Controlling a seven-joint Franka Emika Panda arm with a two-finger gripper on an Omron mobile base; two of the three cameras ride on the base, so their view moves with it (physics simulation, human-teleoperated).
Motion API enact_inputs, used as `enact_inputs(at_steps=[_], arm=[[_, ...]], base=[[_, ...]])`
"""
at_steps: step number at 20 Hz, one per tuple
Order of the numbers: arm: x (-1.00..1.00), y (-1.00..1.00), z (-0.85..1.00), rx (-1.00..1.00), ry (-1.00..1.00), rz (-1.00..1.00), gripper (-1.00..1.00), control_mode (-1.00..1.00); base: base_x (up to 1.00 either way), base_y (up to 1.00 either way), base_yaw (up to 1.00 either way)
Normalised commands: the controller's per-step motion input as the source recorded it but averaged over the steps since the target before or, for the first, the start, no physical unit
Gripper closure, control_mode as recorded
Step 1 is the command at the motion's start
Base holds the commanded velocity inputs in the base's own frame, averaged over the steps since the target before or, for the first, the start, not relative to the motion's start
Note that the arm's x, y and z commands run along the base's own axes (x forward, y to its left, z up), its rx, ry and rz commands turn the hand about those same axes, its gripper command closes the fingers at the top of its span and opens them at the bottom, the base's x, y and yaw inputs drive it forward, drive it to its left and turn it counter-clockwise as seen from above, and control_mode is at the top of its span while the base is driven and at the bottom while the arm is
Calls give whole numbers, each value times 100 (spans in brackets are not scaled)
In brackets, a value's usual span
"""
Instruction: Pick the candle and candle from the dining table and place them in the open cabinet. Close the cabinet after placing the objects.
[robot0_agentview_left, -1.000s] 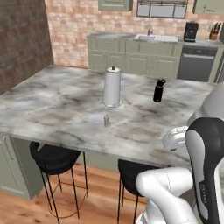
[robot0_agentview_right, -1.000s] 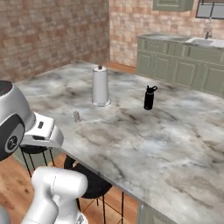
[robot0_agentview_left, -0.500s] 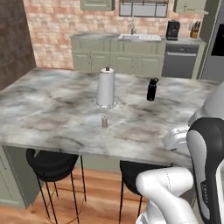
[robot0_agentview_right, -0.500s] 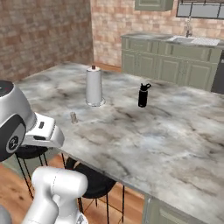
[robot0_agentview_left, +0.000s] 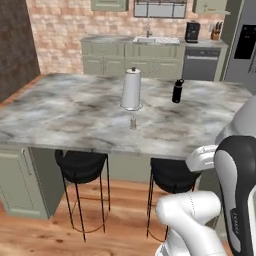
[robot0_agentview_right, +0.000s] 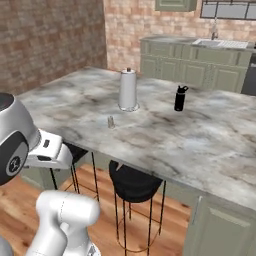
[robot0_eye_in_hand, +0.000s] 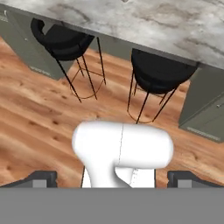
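The small pale candle (robot0_agentview_left: 133, 122) stands upright on the grey-and-white veined marble bench (robot0_agentview_left: 60, 112), a little in from its near edge and just in front of the tall white paper towel roll with a dark knob (robot0_agentview_left: 132, 89); in the right base view the same candle (robot0_agentview_right: 111, 121) sits near the roll (robot0_agentview_right: 128, 90) but apart from it. It is too small here to tell whether it is the gold-stemmed one or the stubby one, and I cannot make out a second candle.

The tool (robot0_eye_in_hand: 113, 177) is released, its two dark fingertips (robot0_eye_in_hand: 41, 178) spread wide. It hangs low, looking down at the wooden floor (robot0_eye_in_hand: 30, 118) and the stools, well apart from the candle.

The step in hand looks like the approach. To do it well, the arm should probably lift above the bench edge first, then come down on the candle from above and from the near side, closing gently on so slight a thing.

The roll just behind the candle leaves little room for a far-side finger. A black bottle (robot0_agentview_left: 176, 90) stands further right, well apart. Two black round stools (robot0_agentview_left: 81, 165) tuck under the bench's near edge, where a low swing could catch them.
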Motion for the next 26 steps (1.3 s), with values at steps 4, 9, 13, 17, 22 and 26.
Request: enact_inputs(at_steps=[4,9,13,17,22,26], arm=[[0,0,0,0,0,0,-100,100],[0,0,0,0,0,0,-100,100],[0,0,0,0,0,0,-100,100],[0,0,0,0,0,0,-100,100],[0,0,0,0,0,0,-100,100],[0,0,0,0,0,0,-100,100]], base=[[27,65,-13],[79,66,-25],[100,22,-39],[95,0,-55],[71,17,-39],[26,24,-6]])
